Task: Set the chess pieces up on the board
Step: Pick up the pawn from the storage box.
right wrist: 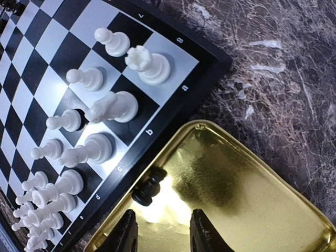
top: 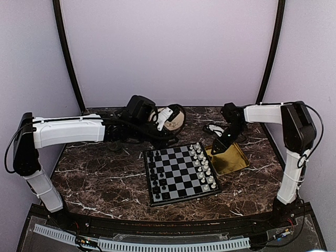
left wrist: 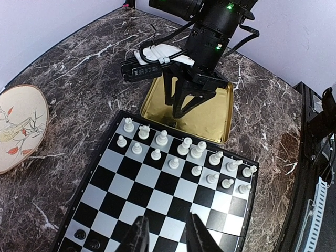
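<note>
Inside the tray (right wrist: 252, 210), at its corner by the board (right wrist: 31, 68), one black piece (right wrist: 149, 189) sits alone, prob on its side, long axis running along the tray's board-side rim. Right claw (right wrist: 164, 236) hangs over the tray just short of it, jaws apart, nothing btwn them. Piece lies ahead & a bit toward the board-side finger. Left claw (left wrist: 167, 236) is well off the tray, over the board's far side, part open & empty, so right arm is nearer

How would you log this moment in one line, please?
left gripper: jaws open, over board | right gripper: jaws open, over yellow tray | black piece: loose in tray
</note>
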Available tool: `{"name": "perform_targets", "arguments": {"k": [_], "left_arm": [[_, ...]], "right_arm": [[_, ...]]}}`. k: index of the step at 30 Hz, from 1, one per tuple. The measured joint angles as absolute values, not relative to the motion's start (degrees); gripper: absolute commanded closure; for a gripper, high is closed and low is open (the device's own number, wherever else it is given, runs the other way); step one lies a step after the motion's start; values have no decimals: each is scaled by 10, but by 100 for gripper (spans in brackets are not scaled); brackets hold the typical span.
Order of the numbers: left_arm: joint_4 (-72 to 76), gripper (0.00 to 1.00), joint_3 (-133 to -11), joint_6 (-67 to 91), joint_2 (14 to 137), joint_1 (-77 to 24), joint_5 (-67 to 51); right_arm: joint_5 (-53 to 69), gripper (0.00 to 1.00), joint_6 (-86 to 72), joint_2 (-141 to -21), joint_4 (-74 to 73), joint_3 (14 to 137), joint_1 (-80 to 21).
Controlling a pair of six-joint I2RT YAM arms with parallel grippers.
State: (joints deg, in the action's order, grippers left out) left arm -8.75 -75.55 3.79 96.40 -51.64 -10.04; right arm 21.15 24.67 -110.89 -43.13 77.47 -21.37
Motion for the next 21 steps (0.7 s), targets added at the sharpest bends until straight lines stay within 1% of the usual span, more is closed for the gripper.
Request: {"name": "perform_targets", "arguments": {"k": [21], "left_arm": [[-86, 74, -753, 46, 982, -520, -93]], "right_arm": [[189, 69, 222, -1138, -425, 785, -243]]}}
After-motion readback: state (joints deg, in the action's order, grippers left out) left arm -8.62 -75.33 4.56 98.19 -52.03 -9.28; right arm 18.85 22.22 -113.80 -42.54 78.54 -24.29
